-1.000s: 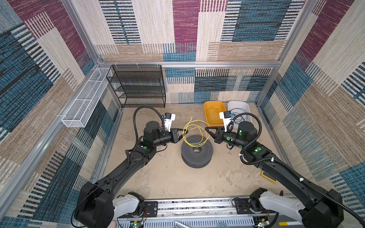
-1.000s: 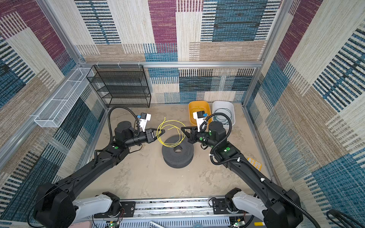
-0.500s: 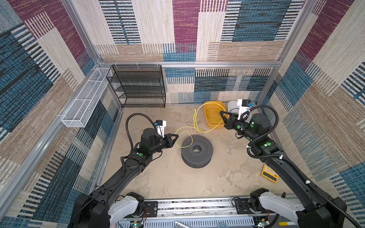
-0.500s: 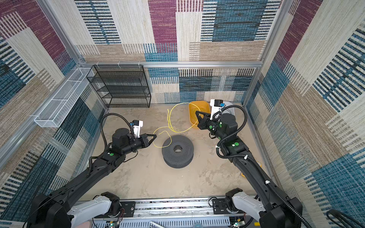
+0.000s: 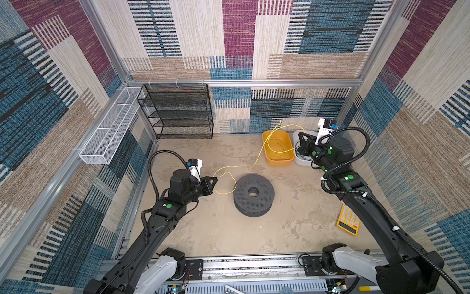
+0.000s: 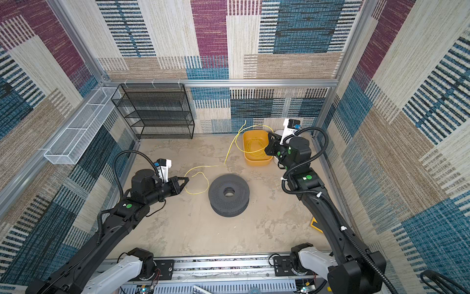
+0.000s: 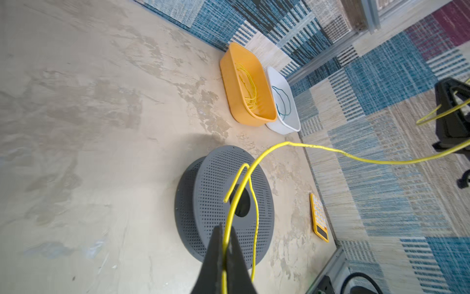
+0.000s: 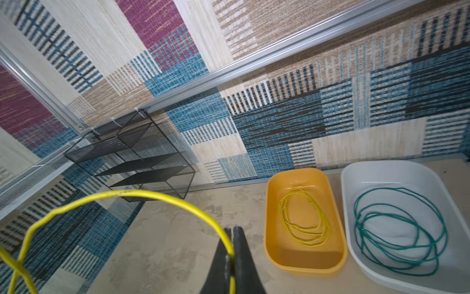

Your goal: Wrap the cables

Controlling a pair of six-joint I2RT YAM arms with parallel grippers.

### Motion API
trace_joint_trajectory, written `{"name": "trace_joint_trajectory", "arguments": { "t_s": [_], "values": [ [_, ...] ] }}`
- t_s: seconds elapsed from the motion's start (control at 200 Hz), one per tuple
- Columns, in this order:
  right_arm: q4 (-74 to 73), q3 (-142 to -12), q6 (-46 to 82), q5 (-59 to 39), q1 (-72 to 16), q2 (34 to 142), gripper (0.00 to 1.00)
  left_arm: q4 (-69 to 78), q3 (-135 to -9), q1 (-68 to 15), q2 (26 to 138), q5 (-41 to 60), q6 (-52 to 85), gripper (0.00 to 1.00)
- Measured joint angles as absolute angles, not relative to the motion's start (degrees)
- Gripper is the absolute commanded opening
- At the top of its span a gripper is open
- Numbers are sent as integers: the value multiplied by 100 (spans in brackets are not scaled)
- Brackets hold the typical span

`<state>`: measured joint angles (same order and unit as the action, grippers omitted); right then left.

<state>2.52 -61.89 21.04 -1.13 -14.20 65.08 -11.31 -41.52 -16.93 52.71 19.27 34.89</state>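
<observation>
Pinching yellow cable (image 7: pixel 287 144), left fingers (image 7: pixel 211 259), right fingers (image 8: pixel 244 259)

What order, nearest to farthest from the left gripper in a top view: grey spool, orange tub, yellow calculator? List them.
From the left gripper:
1. Grey spool, just right of it, mid-floor.
2. Orange tub, by the back wall, right of centre.
3. Yellow calculator, far right, beside the right arm.

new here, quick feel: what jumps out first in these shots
A bright yellow cable hangs above the floor, pinched by the left gripper left of centre and the right gripper by the white bin at back right. A dark grey perforated spool sits mid-floor beside it.
</observation>
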Motion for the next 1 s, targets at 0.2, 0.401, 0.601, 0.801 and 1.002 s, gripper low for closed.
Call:
{"name": "trace_joint_trajectory", "arguments": {
  "t_s": [0.2, 0.401, 0.601, 0.801, 1.002],
  "values": [
    [473, -6084, 1776, 340, -1424, 6659, 0, -1892, -4591, -1352, 5221, 1693, 3253, 0],
    [598, -6145, 1772, 64, -1962, 6906, 0, -2200, -5183, -1326, 5419, 2058, 2934, 0],
    [779, -6248, 1662, -93, -2292, 7146, 0, -2731, -5527, -1238, 5492, 1500, 2536, 38],
    [819, -6289, 1673, -497, -2462, 7234, 0, -3315, -5988, -1219, 5557, 1496, 2215, 61],
    [821, -6464, 1806, -1072, -2517, 7371, 0, -3693, -6978, -1236, 5798, 1688, 1898, 63]
  ]
}}
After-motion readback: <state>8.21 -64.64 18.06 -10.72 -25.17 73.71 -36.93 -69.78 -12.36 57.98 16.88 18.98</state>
